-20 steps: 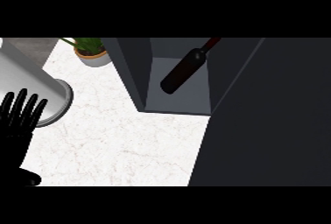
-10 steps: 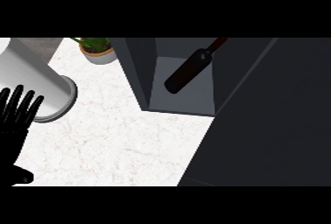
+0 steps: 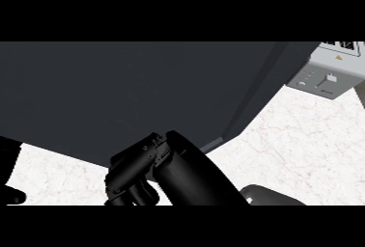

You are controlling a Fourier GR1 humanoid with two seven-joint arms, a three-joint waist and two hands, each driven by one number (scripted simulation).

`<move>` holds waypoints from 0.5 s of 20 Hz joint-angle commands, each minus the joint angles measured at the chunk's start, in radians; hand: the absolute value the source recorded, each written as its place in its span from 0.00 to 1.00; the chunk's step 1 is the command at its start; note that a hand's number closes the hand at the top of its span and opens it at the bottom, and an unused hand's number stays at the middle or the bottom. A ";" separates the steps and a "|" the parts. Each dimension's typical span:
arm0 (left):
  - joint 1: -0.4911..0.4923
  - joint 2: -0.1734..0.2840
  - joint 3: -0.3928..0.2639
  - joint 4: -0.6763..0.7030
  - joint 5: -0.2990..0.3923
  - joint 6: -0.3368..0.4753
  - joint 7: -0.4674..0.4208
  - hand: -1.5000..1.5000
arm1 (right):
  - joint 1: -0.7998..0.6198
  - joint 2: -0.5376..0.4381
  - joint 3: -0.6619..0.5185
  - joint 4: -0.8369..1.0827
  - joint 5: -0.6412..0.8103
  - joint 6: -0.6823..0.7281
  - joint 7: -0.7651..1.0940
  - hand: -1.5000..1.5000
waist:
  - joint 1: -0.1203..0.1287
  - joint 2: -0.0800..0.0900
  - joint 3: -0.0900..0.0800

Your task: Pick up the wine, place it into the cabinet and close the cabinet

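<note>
Cabinet (image 3: 135, 96) interior and wine gone from sight, door face fills upper frame; closing under way; right hand (image 3: 135, 173) curled, empty, lower centre; left hand (image 3: 8, 193) unclear.

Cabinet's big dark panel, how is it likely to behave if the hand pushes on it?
The dark panel looks broad, flat and rigid, so it should probably move as one piece rather than flex. Its smooth face may let the right hand beside its lower edge slide.
</note>
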 commanded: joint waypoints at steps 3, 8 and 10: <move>-0.008 -0.001 0.043 0.062 -0.013 -0.045 -0.014 0.00 | -0.257 0.084 -0.037 0.285 -0.107 -0.124 -0.045 1.00 | -0.028 -0.003 0.003; -0.011 -0.006 0.064 0.077 -0.013 -0.070 0.010 0.00 | -0.269 0.086 -0.157 0.454 -0.232 -0.025 -0.161 1.00 | -0.034 -0.001 0.004; -0.025 -0.018 0.077 0.058 -0.013 -0.030 0.030 0.00 | -0.252 0.087 -0.235 0.482 -0.243 0.061 -0.168 1.00 | -0.043 -0.002 0.004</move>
